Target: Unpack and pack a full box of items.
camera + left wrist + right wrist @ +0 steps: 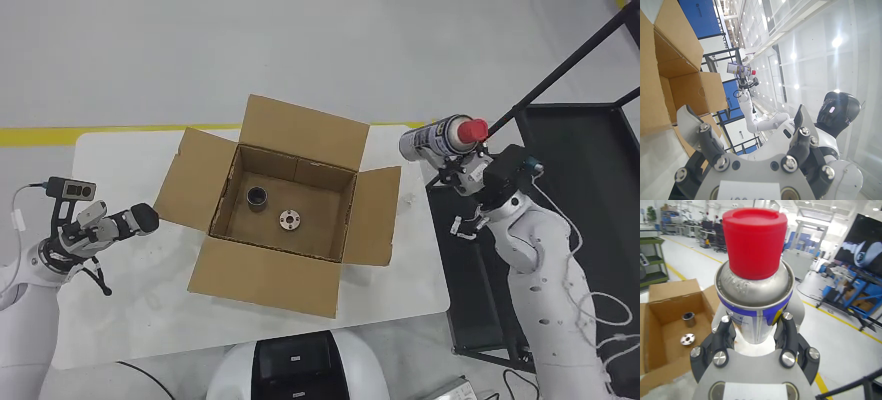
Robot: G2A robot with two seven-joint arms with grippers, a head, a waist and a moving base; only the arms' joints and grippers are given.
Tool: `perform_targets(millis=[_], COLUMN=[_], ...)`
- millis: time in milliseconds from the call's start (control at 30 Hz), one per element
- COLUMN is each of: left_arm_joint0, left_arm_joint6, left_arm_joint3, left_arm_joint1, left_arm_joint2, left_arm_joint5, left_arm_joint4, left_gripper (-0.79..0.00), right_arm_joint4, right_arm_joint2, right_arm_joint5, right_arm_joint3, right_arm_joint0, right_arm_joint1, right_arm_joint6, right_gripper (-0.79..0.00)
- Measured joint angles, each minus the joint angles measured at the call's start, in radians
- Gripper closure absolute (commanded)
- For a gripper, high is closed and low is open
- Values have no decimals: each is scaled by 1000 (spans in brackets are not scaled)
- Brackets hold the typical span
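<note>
I see a plain brown cardboard box (265, 275) on a white table (130, 320). Inside the box sit a dark steel-grey sleeve (258, 196) and a bright silver flange (289, 218). Off the box's right side, the spray can (432, 140) has a red cap (473, 129), a silver shoulder, a blue band with a yellow patch, and a pale printed body. Beyond the box runs a yellow floor stripe (100, 133). The cart (590, 160) further right of the box is black.

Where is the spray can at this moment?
In the top view, the spray can is held sideways in the right gripper, above the table's right edge, beside the open box.
</note>
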Motion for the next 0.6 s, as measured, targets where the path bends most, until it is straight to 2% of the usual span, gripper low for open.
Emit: perform_targets(millis=[133,467,600], left_arm_joint0=[0,0,0], left_arm_joint6=[0,0,0], left_arm_joint3=[0,0,0], left_arm_joint1=[0,0,0], left_arm_joint2=[0,0,0], left_arm_joint5=[0,0,0], left_arm_joint4=[0,0,0], left_gripper=[-785,-785,-785], right_arm_joint4=[105,397,464], right_arm_joint2=[-89,-348,-404], right_arm_joint5=[-41,2,42], right_arm_joint3=[-33,55,99], right_arm_joint0=[20,127,162], right_arm_joint1=[-3,-25,-34], right_arm_joint6=[146,436,465], right_gripper=[0,0,0])
